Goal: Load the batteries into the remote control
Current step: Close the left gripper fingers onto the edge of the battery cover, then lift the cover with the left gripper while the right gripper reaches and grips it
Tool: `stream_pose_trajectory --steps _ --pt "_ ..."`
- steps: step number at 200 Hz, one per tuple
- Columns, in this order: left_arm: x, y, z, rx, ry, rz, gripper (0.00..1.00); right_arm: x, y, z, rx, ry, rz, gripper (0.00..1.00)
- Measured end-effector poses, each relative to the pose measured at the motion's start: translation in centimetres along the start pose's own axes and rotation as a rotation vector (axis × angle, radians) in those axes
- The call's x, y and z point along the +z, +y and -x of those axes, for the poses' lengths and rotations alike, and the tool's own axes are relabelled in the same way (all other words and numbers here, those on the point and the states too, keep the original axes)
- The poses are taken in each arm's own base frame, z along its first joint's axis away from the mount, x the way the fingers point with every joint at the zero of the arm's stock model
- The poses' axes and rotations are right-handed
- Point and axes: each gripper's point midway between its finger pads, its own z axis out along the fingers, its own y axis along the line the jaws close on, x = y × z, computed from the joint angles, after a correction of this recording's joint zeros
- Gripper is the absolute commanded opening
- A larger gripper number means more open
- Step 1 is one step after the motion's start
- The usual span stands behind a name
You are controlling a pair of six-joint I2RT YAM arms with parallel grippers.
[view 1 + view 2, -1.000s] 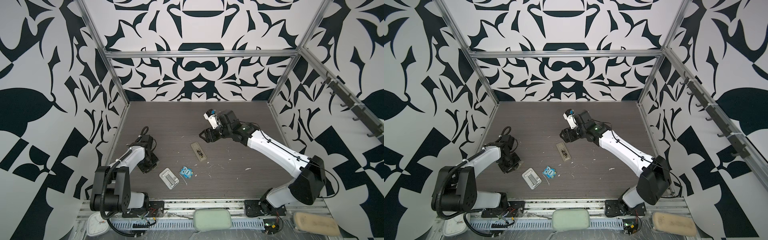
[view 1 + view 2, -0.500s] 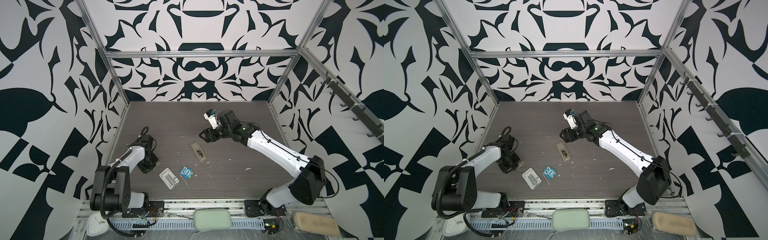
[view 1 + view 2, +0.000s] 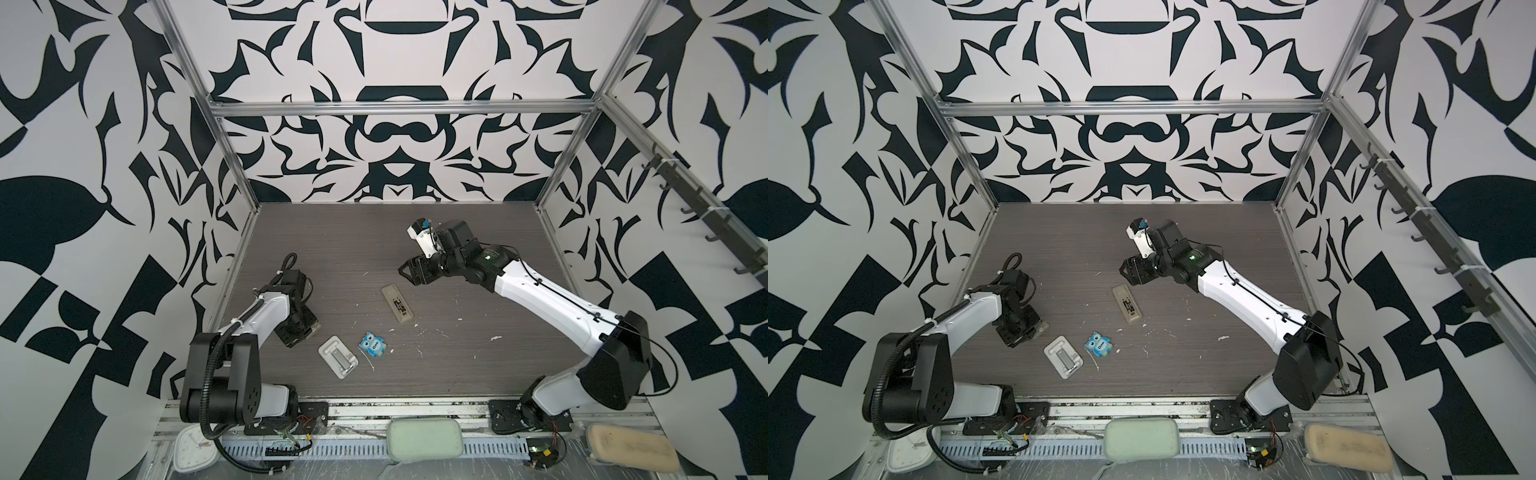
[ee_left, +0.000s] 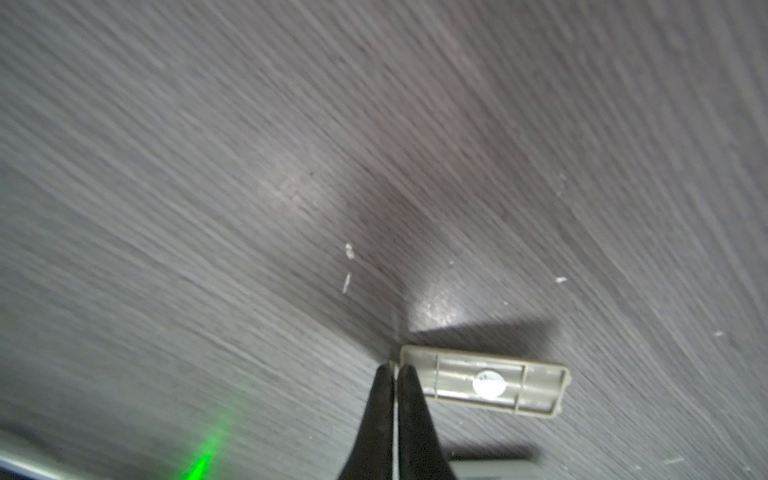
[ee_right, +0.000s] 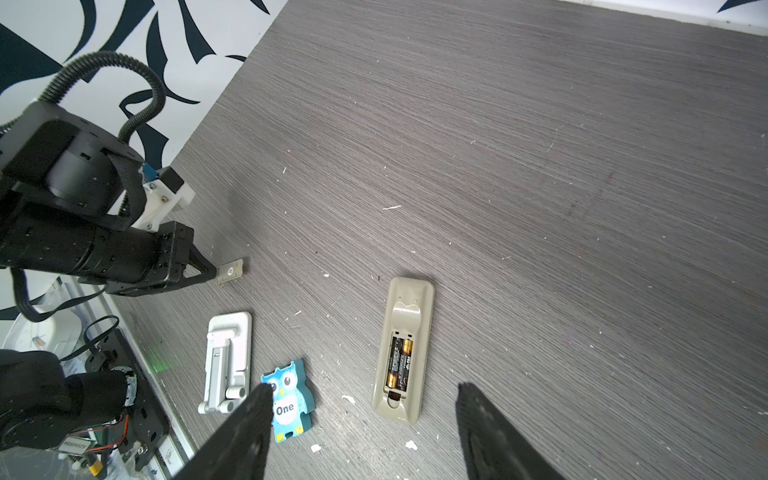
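Left wrist — jaws pinch cover (image 4: 484,384), right jaws wide

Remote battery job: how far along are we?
Done: both batteries sit side by side in the open bay of the remote control, which lies back-up. In hand: the left gripper has its fingers shut on an edge of the loose battery cover, apart from the remote. Left: fit the cover over the bay. The right gripper hovers open above the remote.
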Motion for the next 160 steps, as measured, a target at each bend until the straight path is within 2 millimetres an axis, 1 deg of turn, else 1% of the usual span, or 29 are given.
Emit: stream_pose_trajectory --steps 54,87,101,128,145,160 --pt "-1.8 -0.9 0.6 0.005 -0.062 -0.080 0.01 -0.1 0.0 0.0 -0.004 -0.001 0.000 0.73" --pt "-4.4 -2.2 1.3 0.035 -0.147 -0.184 0.01 -0.8 0.7 0.3 -0.001 -0.012 0.043 0.73" --pt "-6.1 -3.5 1.7 0.067 -0.198 -0.259 0.01 -1.3 1.5 0.7 -0.001 -0.025 0.085 0.73" --pt "-10.6 -7.3 2.2 0.159 -0.290 -0.450 0.00 -2.2 3.5 1.6 -0.005 -0.060 0.194 0.73" --pt "-12.8 -9.8 2.2 0.206 -0.297 -0.573 0.00 -2.5 4.6 2.1 -0.013 -0.075 0.258 0.72" --pt "-14.1 -12.1 1.8 0.236 -0.272 -0.685 0.00 -2.9 5.7 2.5 -0.032 -0.091 0.319 0.72"
